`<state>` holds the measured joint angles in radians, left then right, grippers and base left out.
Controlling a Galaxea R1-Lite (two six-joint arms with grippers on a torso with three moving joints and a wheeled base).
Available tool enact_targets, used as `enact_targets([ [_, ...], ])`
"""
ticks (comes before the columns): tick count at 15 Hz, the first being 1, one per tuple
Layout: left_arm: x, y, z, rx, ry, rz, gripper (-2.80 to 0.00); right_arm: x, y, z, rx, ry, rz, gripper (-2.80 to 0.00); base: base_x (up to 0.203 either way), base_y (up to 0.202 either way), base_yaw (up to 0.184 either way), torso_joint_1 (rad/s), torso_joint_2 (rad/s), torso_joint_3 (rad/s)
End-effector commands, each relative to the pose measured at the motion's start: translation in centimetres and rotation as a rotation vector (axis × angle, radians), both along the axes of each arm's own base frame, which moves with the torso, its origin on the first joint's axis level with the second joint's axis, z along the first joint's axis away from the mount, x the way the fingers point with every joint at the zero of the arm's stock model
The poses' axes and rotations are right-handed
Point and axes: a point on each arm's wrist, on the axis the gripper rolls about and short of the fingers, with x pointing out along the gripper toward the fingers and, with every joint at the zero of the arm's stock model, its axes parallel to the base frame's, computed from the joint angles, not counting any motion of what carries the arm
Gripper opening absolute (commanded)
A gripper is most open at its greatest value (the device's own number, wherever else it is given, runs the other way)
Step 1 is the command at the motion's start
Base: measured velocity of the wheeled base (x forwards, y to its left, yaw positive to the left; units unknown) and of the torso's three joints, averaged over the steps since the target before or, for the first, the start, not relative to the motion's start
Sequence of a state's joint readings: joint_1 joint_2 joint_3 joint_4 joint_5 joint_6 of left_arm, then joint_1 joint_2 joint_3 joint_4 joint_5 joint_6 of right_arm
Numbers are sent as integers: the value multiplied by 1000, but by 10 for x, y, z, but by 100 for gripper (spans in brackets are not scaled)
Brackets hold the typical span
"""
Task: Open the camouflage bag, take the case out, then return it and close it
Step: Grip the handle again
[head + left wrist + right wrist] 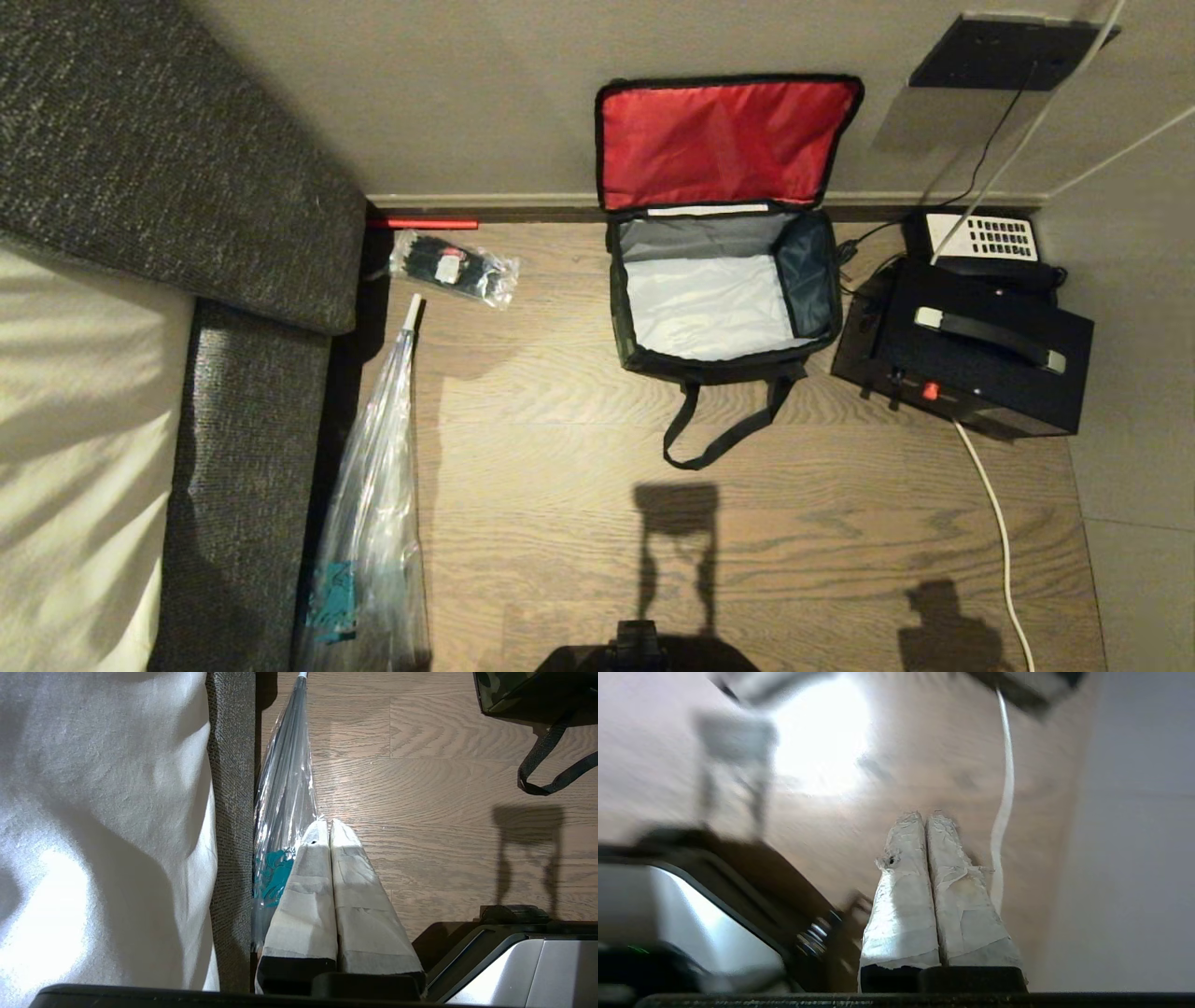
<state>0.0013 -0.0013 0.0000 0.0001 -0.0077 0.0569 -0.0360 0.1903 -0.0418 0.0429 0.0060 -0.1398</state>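
Observation:
The camouflage bag [719,359] stands open on the wood floor against the wall. Its red-lined lid [724,140] leans back on the wall, and the silver-grey interior [705,303] holds nothing. One corner of the bag [502,690] and its black strap [542,772] appear in the left wrist view. To the bag's right lies a black rectangular case [966,350] with a handle on top. My left gripper [329,823] is shut and empty, well above the floor beside the sofa. My right gripper [927,817] is shut and empty above bare floor. Neither arm appears in the head view.
A grey sofa [168,187] with a white cushion fills the left side. A long clear folded umbrella [373,504] lies along it, a small plastic bag near the wall. A telephone [985,238] sits behind the case. A white cable [994,504] crosses the floor at the right.

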Motion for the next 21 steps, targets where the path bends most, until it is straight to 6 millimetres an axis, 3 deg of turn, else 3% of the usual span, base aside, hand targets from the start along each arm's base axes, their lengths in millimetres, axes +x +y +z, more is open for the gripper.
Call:
enact_targets([
  [1, 0, 0, 0, -2, 3, 0, -280, -13, 0, -9, 95, -133, 18, -280, 0, 0, 0, 0, 0, 0],
  [21, 0, 0, 0, 0, 3, 0, -280, -15, 0, -11, 101, -151, 19, -280, 0, 0, 0, 0, 0, 0],
])
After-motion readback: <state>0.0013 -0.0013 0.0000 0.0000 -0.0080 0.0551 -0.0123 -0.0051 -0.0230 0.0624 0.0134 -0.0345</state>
